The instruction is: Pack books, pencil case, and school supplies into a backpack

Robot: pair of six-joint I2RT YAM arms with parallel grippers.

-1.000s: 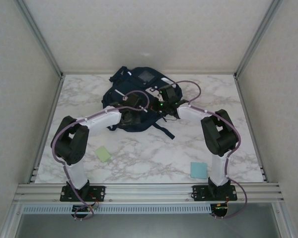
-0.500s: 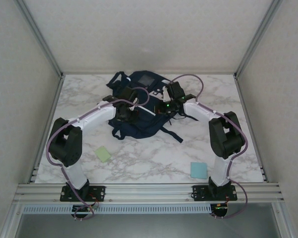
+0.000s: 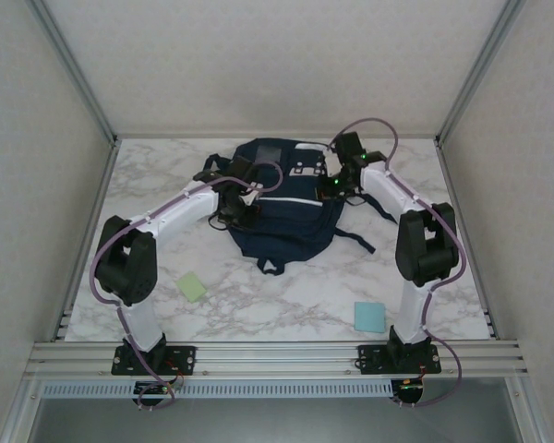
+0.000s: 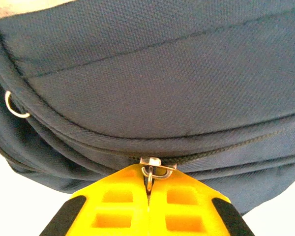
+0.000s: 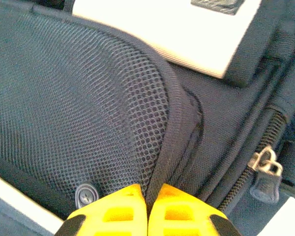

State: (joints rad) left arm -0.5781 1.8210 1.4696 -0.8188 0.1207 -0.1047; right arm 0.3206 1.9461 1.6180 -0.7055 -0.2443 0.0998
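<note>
1. My left gripper (image 4: 148, 199) has its yellow fingers (image 4: 113, 209) pressed together, pinching the small metal zipper pull (image 4: 150, 175); the pull hangs from a slider on a closed zip line of the navy backpack (image 3: 286, 217).
2. My right gripper (image 5: 147, 201) is clamped tight as well; its fingers meet on the backpack's padded seam (image 5: 174, 132), right beside the mesh pocket (image 5: 83, 108); a second zipper slider (image 5: 264, 164) sits just to the right, apart from the fingers.
3. From above, the backpack lies at the far middle of the marble table (image 3: 286, 295); my left arm reaches its left side and my right arm its far right corner.
4. The pale green pad (image 3: 191, 286) lies on the near left of the table; the light blue pad (image 3: 369, 317) lies near right, close to the right arm's base; both are well apart from the backpack.
</note>
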